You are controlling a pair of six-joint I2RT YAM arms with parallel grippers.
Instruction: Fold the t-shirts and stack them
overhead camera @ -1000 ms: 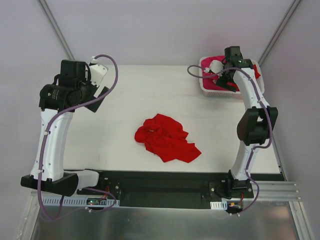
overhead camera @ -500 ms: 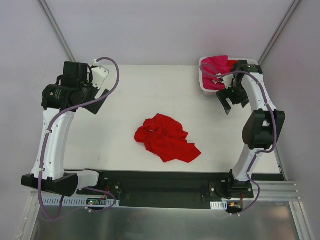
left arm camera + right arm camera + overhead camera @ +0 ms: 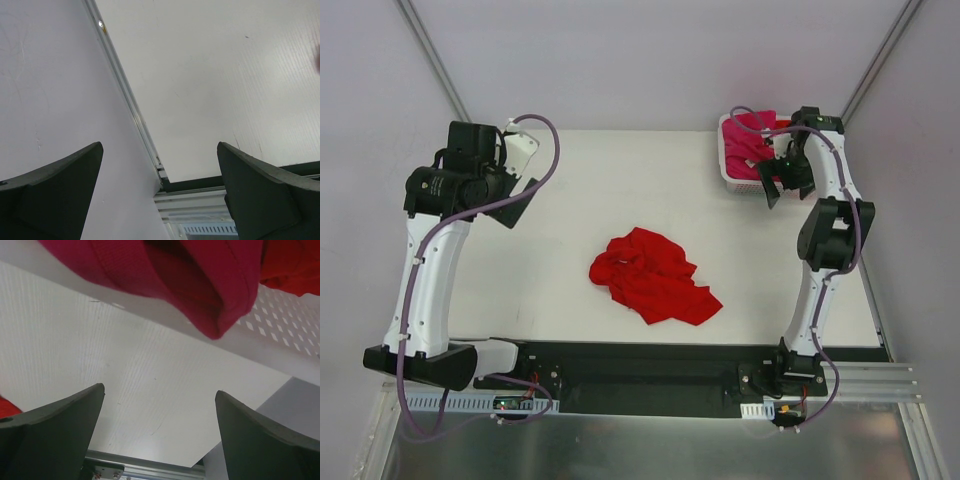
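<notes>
Right gripper (image 3: 772,185) has come down in front of the basket (image 3: 729,181) empty over the last second. It was above the cloth, swung down toward the table (image 3: 620,180), and now sits just at the basket's front-left corner. Jaws are wide with nothing between them; the wrist view shows bare table in the gap.

Pink shirt (image 3: 750,145) is still in the basket, with a fold draped over the rim just above the gripper and red cloth (image 3: 292,262) behind it. Red shirt (image 3: 650,275) hasn't moved: crumpled heap mid-table, unfolded.

Left gripper (image 3: 518,192) is unchanged, hovering far left, jaws wide, holding nothing.

My read: the basket grab didn't take, or it's lining up again. No fold started, no stack yet. Next move likely needs a clean pinch on the draped pink fold.
</notes>
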